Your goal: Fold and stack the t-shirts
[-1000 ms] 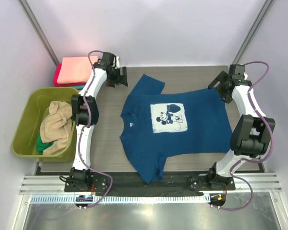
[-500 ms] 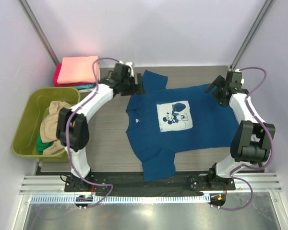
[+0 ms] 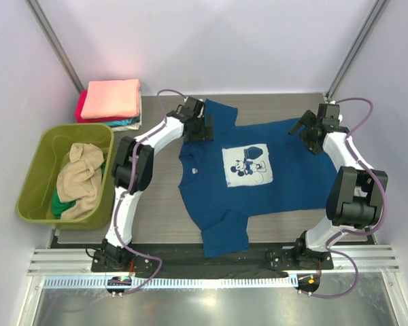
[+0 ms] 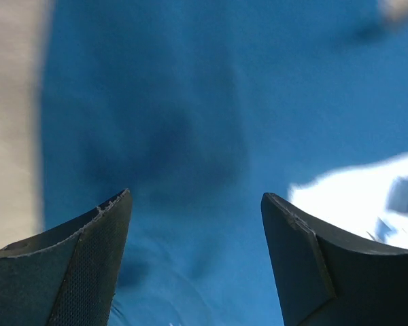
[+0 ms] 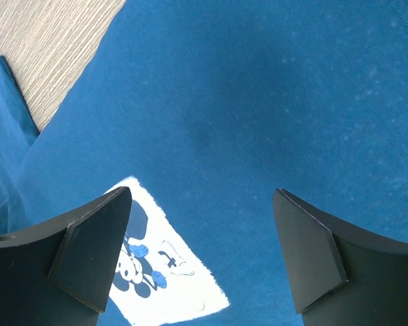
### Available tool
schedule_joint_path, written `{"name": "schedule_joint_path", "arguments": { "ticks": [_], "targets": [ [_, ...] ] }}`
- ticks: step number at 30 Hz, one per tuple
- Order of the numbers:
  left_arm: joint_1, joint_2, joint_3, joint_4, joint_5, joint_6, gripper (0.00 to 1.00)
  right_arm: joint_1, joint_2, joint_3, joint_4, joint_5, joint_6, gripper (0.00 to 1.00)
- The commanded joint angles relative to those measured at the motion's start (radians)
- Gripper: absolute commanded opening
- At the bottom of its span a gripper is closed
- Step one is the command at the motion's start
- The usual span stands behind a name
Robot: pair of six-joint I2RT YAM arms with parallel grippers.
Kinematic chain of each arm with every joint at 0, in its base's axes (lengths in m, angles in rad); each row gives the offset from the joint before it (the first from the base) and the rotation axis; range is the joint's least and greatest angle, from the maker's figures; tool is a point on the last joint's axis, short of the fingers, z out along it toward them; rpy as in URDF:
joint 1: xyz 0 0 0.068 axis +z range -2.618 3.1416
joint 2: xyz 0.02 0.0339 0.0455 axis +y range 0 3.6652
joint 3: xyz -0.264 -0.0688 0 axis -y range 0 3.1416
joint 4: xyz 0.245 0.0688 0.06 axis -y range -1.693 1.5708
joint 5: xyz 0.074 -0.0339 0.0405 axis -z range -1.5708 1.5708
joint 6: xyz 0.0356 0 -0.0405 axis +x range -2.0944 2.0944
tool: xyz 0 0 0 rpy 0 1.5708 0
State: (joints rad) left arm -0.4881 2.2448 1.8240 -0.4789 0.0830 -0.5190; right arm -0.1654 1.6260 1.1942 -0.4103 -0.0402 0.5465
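Note:
A navy blue t-shirt [image 3: 272, 183] with a white cartoon patch [image 3: 247, 164] lies spread flat on the table. My left gripper [image 3: 205, 126] hovers over its far left sleeve, open, with only blue cloth [image 4: 190, 136] beneath the fingers. Over the shirt's far right hem my right gripper [image 3: 307, 133] is open too, looking down on blue cloth [image 5: 272, 102] and the white patch [image 5: 160, 265]. Folded salmon-pink [image 3: 110, 97], red [image 3: 81, 109] and teal shirts sit stacked at the far left. A tan shirt [image 3: 80, 178] and a green one [image 3: 58, 206] lie in the tub.
The olive-green plastic tub [image 3: 37, 170] stands on the table's left side. Bare wood-grain table [image 3: 156, 197] shows left of the blue shirt. White walls and slanted metal posts [image 3: 54, 41] close in the back corners.
My left arm swung right from beside the folded stack to over the blue shirt's far sleeve, its jaws narrowing slightly. The shirt shifted right early on. My right gripper moved slightly left over the hem.

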Motion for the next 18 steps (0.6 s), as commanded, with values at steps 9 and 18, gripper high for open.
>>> {"name": "schedule_joint_path", "arguments": {
  "ticks": [9,18],
  "targets": [
    [0.207,0.177,0.267,-0.312,-0.250,0.178,0.79,0.007,0.077,0.062,0.050,-0.029,0.006,0.91],
    [0.247,0.146,0.529,-0.435,-0.209,0.223,0.77,0.067,0.115,0.113,0.051,-0.021,0.032,0.90]
  ]
}}
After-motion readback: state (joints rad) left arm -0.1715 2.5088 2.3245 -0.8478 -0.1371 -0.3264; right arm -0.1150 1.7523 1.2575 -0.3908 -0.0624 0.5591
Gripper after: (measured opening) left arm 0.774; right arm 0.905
